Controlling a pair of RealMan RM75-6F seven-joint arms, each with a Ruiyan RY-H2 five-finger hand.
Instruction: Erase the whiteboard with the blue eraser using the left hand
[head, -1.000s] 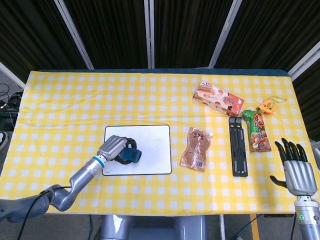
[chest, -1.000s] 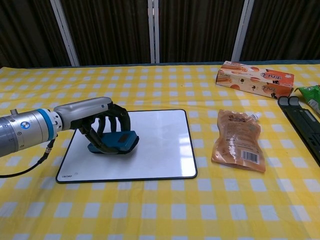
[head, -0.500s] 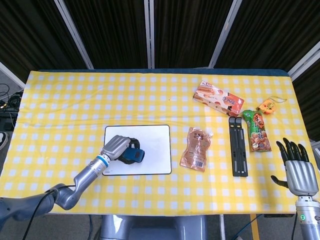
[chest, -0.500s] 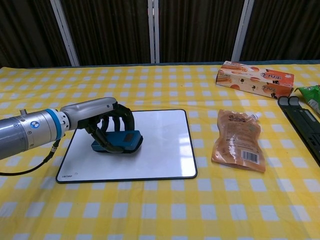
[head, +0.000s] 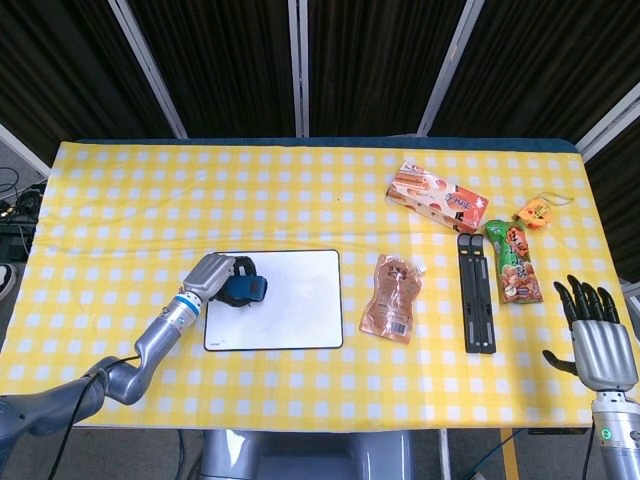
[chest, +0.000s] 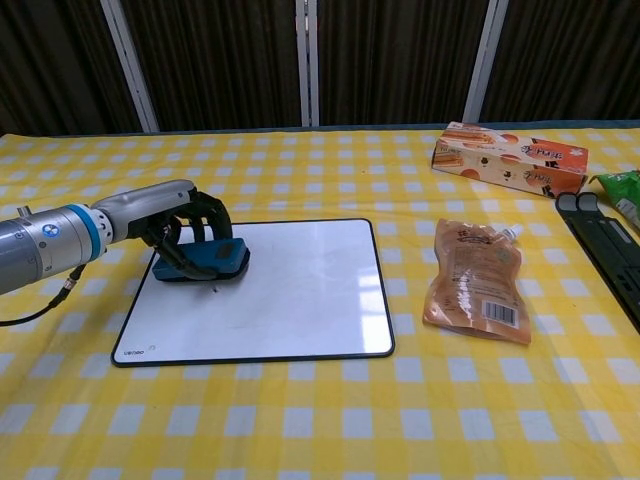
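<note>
The blue eraser is gripped by the left hand, its fingers curled over it, and is pressed on the whiteboard near its far left corner. The right hand is held level off the worktop, fingers spread, nothing held.

The left hand covers only part of the blue eraser, so its top and right end show, and its underside can be seen resting on the whiteboard. The right hand appears only in the head view, its wrist cut by the bottom edge. In the chest view the black folding stand and the green snack bag run off the right edge. Print on the brown pouch and orange box is too small to read.
</note>
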